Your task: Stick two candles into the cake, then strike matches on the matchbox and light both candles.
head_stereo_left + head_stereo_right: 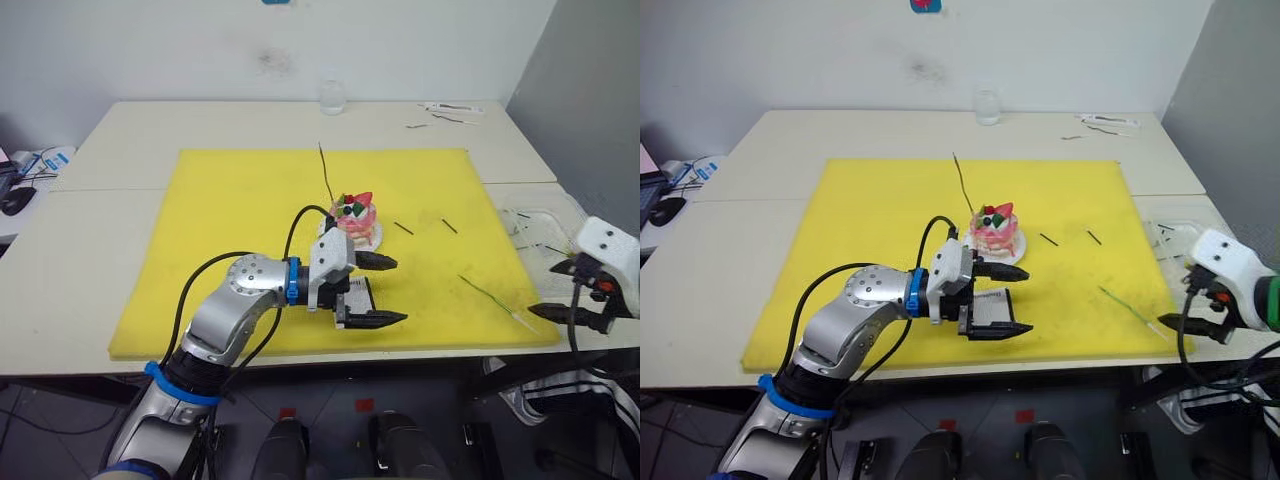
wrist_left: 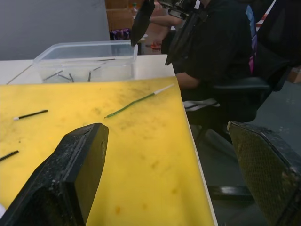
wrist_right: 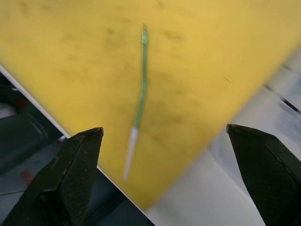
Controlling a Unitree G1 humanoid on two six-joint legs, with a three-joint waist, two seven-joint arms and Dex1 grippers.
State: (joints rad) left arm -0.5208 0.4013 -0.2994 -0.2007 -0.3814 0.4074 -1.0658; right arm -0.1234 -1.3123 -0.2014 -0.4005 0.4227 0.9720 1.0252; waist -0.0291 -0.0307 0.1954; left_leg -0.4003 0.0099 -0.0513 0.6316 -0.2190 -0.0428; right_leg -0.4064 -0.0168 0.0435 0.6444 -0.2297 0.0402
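The pink cake [image 1: 356, 218] sits on its white plate mid-mat. One thin dark candle [image 1: 326, 170] rises from the cake's far left side, leaning away. A second candle [image 1: 492, 297], green with a pale end, lies flat on the mat at the front right. My right gripper [image 1: 556, 313] hovers open just off the mat's edge beside this candle [image 3: 141, 94]. Two short matches [image 1: 403, 228] lie right of the cake. My left gripper [image 1: 378, 291] is open in front of the cake, over the white matchbox [image 1: 985, 308].
The yellow mat [image 1: 230, 230] covers the table's middle. A clear plastic tray [image 1: 545, 232] holding several dark sticks stands right of the mat. A glass [image 1: 332, 97] and a white packet [image 1: 455, 107] sit at the back. A seated person [image 2: 211, 47] is beyond the right edge.
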